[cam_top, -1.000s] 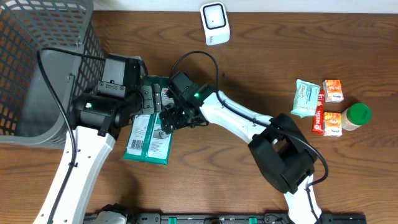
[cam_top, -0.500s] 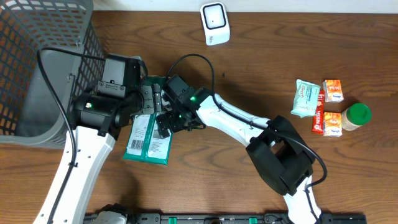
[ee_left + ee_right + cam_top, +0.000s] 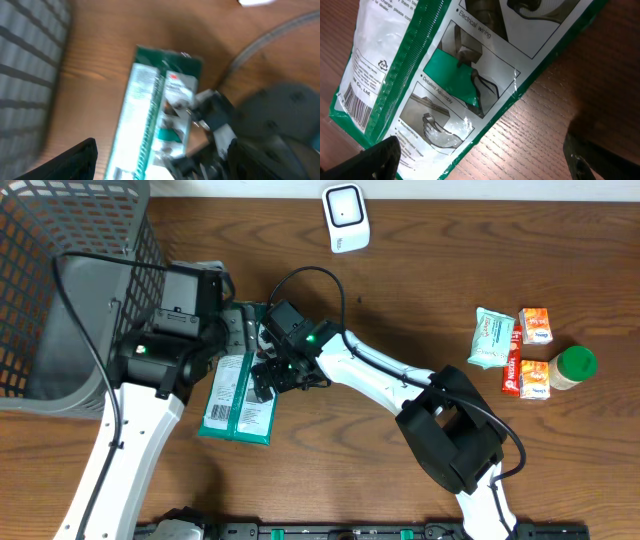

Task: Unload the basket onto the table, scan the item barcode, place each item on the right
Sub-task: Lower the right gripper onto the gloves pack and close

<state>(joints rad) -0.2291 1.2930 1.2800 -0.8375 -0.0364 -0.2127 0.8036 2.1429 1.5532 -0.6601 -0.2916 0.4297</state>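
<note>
The item, a flat green and white packet [image 3: 236, 398], lies on the wooden table. Its printed back faces up in the right wrist view [image 3: 435, 65], with the barcode [image 3: 356, 106] near one corner. My right gripper [image 3: 268, 378] hovers open over the packet's right edge; its dark fingertips [image 3: 380, 157] straddle the packet's edge and bare wood [image 3: 487, 160]. My left gripper [image 3: 238, 338] stands open above the packet's far end. The left wrist view is blurred; it shows the packet [image 3: 152, 110] between my wide-apart jaws [image 3: 160, 170]. Neither gripper holds anything.
A white scanner [image 3: 345, 218] stands at the back centre. A grey wire basket [image 3: 60, 270] fills the far left. Small cartons [image 3: 536, 325], a pale green pouch [image 3: 492, 338] and a green-lidded jar [image 3: 573, 366] sit at the right.
My right gripper has slid a little left over the packet's edge. My left arm has shifted slightly toward the basket. The packet has not moved.
</note>
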